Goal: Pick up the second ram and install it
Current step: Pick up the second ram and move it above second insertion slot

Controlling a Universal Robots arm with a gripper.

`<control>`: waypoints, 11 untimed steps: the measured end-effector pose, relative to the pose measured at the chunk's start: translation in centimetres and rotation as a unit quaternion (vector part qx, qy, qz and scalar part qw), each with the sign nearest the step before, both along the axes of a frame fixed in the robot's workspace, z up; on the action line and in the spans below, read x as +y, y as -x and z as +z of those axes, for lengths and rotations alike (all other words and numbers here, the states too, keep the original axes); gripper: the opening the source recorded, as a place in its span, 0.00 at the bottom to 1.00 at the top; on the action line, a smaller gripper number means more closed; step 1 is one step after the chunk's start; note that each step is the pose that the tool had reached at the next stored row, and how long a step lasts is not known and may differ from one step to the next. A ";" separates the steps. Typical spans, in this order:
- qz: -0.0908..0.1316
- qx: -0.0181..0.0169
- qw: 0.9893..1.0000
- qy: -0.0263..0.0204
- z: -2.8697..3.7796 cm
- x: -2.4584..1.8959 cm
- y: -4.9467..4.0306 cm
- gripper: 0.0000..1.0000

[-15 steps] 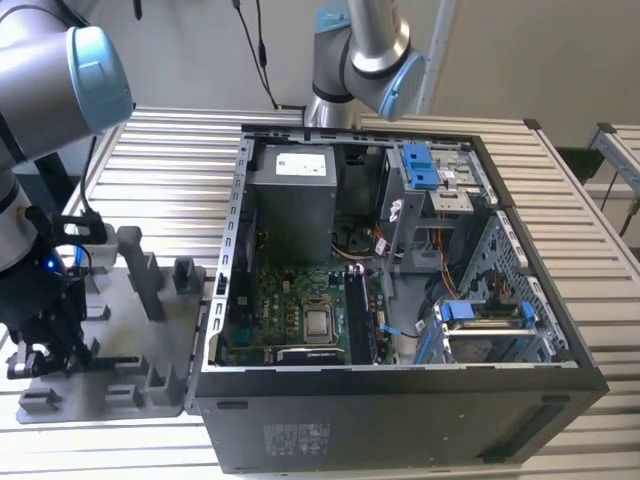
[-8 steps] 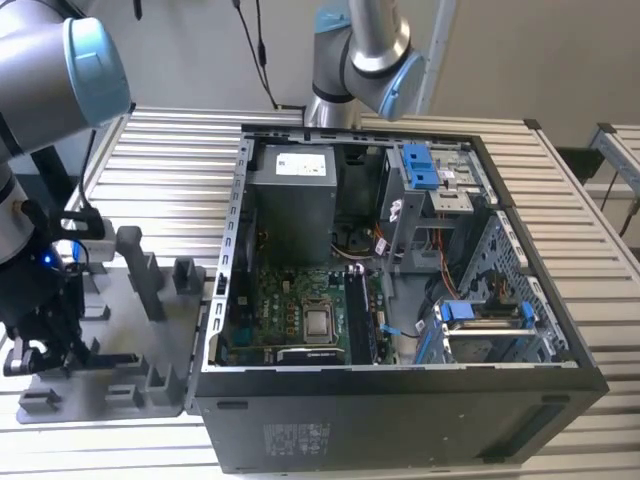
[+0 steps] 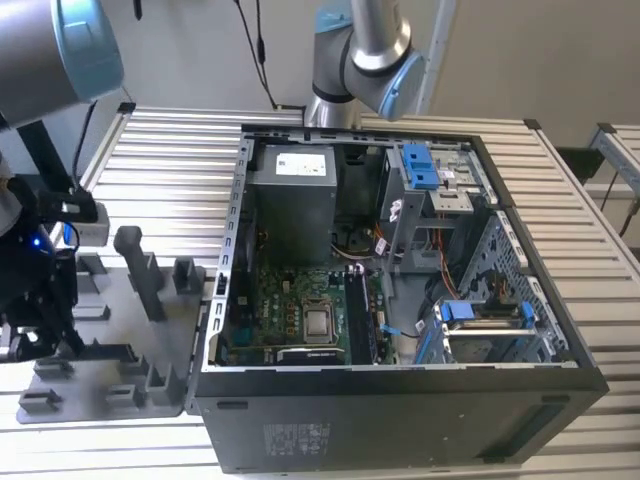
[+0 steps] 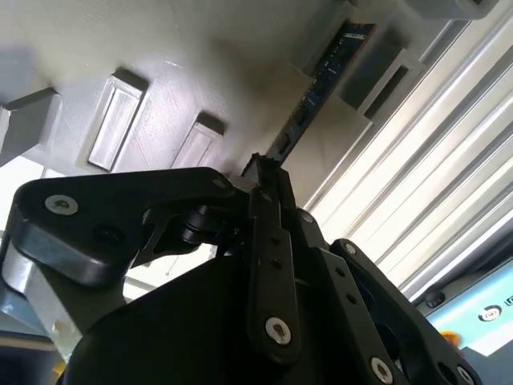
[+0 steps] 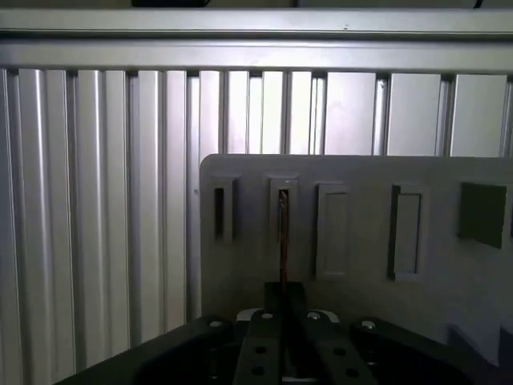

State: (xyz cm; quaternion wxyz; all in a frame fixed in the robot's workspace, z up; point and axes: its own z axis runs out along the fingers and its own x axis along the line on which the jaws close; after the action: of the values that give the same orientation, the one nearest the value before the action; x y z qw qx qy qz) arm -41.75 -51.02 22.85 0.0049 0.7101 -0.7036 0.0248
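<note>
here's the second ram (image 4: 325, 72), a thin, long, narrow memory stick, blue-green board with a row of dark chips along its face. it stands on edge and runs straight out ahead of the jaws. in the first wrist view the second ram (image 5: 283, 233) is edge-on, just a slim dark line sitting in a narrow slot.

that slot belongs to the flat grey plastic tray with upright pegs (image 5: 361, 172). 1 more open slot lies just to 1 side of the jaws' line, and raised rectangular pockets lie to the other side. the far end of the stick, away from the jaws, sits between 2 grey blocks of the tray (image 4: 240, 64).

now the black gripper (image 4: 267, 170): its 2 dark fingers are drawn in tight on the near end of the stick, with the board pinched between them. in the first wrist view the gripper (image 5: 283, 293) meets the base of that thin line, tips almost together, no gap to see beside the board. the stick is in its slot, not lifted clear.

beneath it all, the ribbed silver aluminium table (image 5: 96, 200). in the exterior view the tray (image 3: 110, 400) lies beside the open black computer case (image 3: 400, 430).
</note>
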 end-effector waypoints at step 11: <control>-0.001 0.000 1.000 0.000 4.81 0.00 0.00 0.14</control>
State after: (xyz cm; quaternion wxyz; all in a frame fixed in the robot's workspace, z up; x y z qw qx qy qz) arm -41.75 -51.02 27.66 0.0048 0.7093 -0.7044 0.0248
